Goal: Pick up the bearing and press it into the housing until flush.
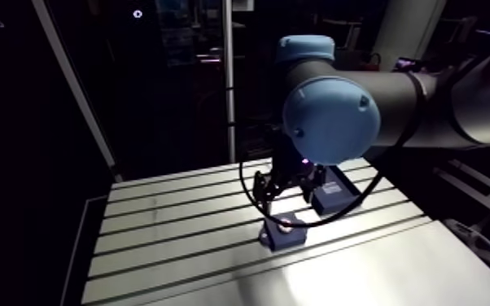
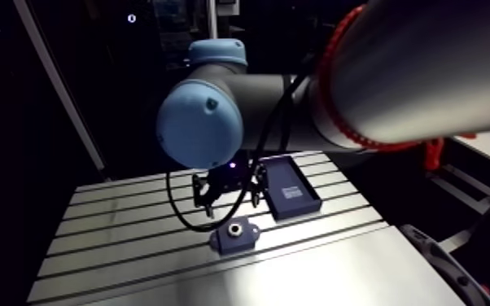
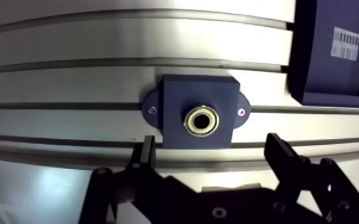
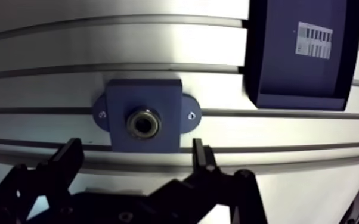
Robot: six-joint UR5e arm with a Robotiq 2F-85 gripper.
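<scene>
Gripper (image 3: 212, 143) wide open and holding nothing, its two dark fingers (image 3: 280, 152) spread well apart in the wrist view. Housing (image 3: 197, 89), a dark blue block with a rounded flange on each side, lies flat on the slotted table (image 3: 68, 42) just ahead of the fingers and lined up with the gap between them, no contact. Bearing (image 3: 201, 121), a metallic ring with a dark hole, sits in the housing's centre bore; cannot tell whether it is fully flush. One small fastener on each flange (image 3: 151, 110). A table slot runs under the housing across both flanges, and another slot passes at the block's edge nearest the gripper. Dark blue tray (image 3: 319, 59) lies flat on the table beside the housing, apart from it and farther from the gripper, with a white barcode label (image 3: 346, 43) inside. Arm view: gripper hangs over the table above and slightly behind the housing (image 2: 234, 234), with the tray (image 2: 290, 189) just beside it, not touching either.
</scene>
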